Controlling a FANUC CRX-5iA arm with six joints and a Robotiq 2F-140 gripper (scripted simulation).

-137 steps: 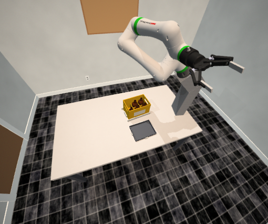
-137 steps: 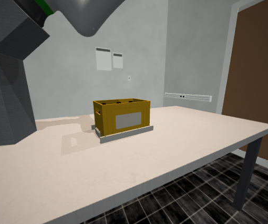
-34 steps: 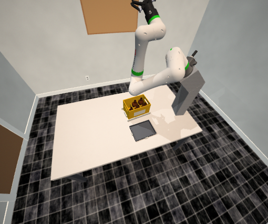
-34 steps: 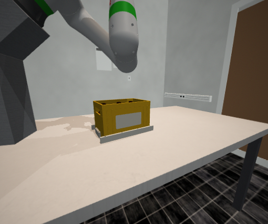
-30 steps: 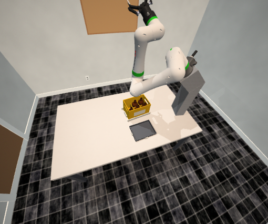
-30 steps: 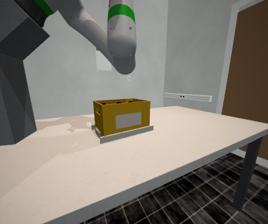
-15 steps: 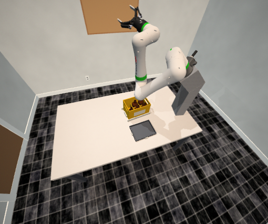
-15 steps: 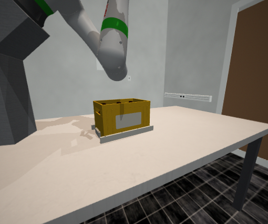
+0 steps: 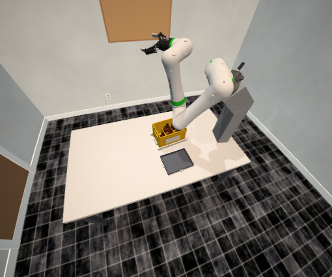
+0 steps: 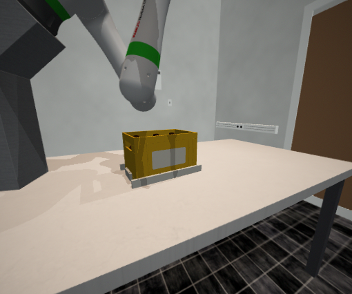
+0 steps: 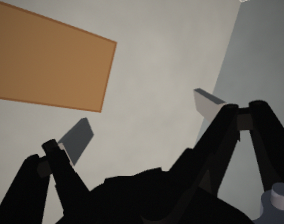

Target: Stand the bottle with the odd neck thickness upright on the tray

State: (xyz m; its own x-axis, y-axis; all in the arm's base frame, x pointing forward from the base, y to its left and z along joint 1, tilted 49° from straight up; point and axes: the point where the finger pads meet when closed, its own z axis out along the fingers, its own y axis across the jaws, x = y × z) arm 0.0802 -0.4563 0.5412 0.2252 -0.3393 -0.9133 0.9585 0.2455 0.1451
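A yellow crate stands on the table near the arm's base, holding brown bottles; the arm's elbow hides part of it. In the exterior view the crate stands on a grey base and only dark bottle tops show above its rim. A flat dark grey tray lies on the table in front of the crate. My gripper is open and empty, high in the air far above the crate, pointing sideways at the wall. The wrist view shows the two finger pads spread wide with only wall between them.
A grey pedestal carries the arm at the table's right rear; it also shows in the exterior view. An orange panel hangs on the wall behind the gripper. The arm's elbow hangs above the crate.
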